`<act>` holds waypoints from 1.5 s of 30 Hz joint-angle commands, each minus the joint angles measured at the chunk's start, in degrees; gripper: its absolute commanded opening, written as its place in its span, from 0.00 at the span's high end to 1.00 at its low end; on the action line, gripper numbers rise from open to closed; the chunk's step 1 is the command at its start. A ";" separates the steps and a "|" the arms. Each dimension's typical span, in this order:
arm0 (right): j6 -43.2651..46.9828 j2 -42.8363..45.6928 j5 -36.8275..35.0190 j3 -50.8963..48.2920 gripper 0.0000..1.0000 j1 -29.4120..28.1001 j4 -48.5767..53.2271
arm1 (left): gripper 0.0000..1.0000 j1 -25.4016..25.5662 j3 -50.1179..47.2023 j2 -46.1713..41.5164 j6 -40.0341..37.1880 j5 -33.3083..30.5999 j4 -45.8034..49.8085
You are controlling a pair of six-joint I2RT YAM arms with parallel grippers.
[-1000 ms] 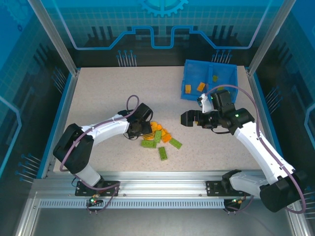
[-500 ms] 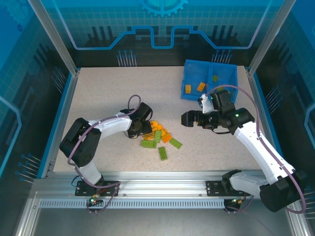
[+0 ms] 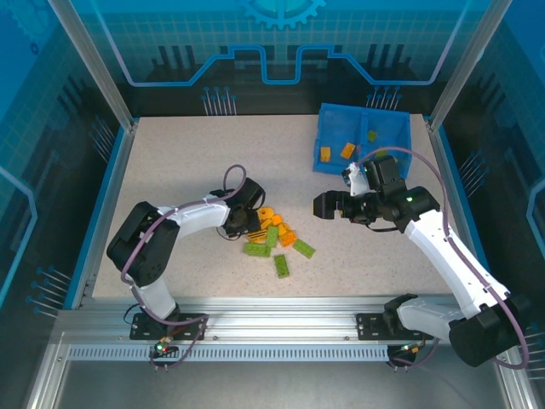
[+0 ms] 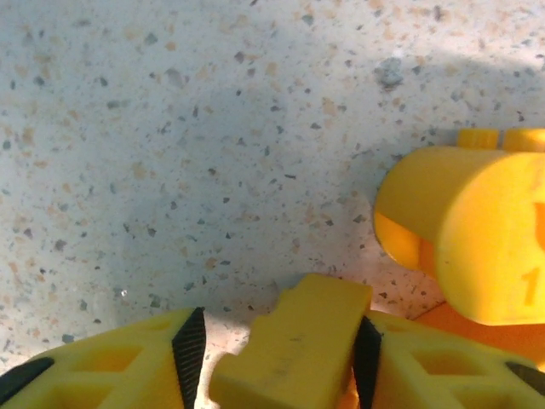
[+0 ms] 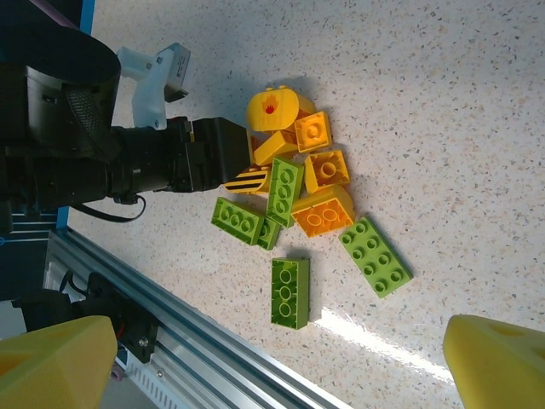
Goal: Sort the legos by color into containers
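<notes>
The legos lie in a pile [image 3: 274, 236] at mid-table, orange and green mixed. My left gripper [image 3: 247, 223] is at the pile's left edge, closing on an orange lego [image 4: 298, 349] that sits between its pads; a rounded yellow piece [image 4: 468, 239] lies just beyond it. My right gripper [image 3: 328, 206] hangs open above the table right of the pile, nothing between its fingers [image 5: 498, 362]. To its left lie a green lego [image 5: 289, 292], another green lego [image 5: 375, 256] and an orange lego [image 5: 324, 210]. The blue bin [image 3: 400, 149] holds orange legos [image 3: 324, 153] on its left side and a green lego [image 3: 372, 135] on its right.
The left arm [image 5: 94, 162] reaches into the pile from the left. The metal rail [image 3: 281, 328] runs along the near table edge, close under the pile. The bin stands at the far right corner, behind my right arm.
The left arm's elbow has swung to the right while its gripper stays at the pile's edge. The right arm and the legos have not visibly moved.
</notes>
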State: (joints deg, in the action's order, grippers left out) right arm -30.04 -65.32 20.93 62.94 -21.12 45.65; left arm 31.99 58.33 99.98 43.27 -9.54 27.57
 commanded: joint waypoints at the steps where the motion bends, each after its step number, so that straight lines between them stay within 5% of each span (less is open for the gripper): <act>1: -0.87 0.20 -0.80 1.58 0.00 -1.11 1.25 | 0.57 -0.46 -0.94 0.50 -0.16 0.22 1.64; 11: -1.44 0.88 -1.06 1.93 0.00 -1.80 0.34 | 0.87 0.51 2.73 -15.51 -0.76 0.39 7.65; 17: -2.25 3.69 0.10 1.40 0.00 -2.60 -3.04 | 0.89 7.65 18.11 -16.82 -6.83 -2.44 11.97; 21: -3.97 8.43 -5.64 0.46 0.00 -2.86 -4.31 | 0.88 12.86 30.77 -9.00 -13.62 -5.12 10.18; 29: -7.36 20.32 -22.08 -4.17 0.00 -2.69 -1.37 | 0.88 13.72 46.35 11.66 -27.56 -10.98 -7.82; 33: -8.66 23.84 -22.43 -6.81 0.00 -2.69 -1.11 | 0.89 13.54 55.40 23.37 -33.32 -11.38 -15.84; 40: -9.33 26.07 -22.36 -10.34 0.00 -2.56 1.13 | 0.88 13.37 83.24 43.13 -33.85 -17.08 -11.14; 45: -9.57 27.85 -22.33 -12.05 0.00 -2.59 1.42 | 0.87 12.84 90.69 51.99 -35.94 -20.54 -16.26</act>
State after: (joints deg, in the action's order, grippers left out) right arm -38.98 -38.96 -0.60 51.53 -23.27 46.09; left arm 45.50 145.62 149.12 9.96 -25.89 15.75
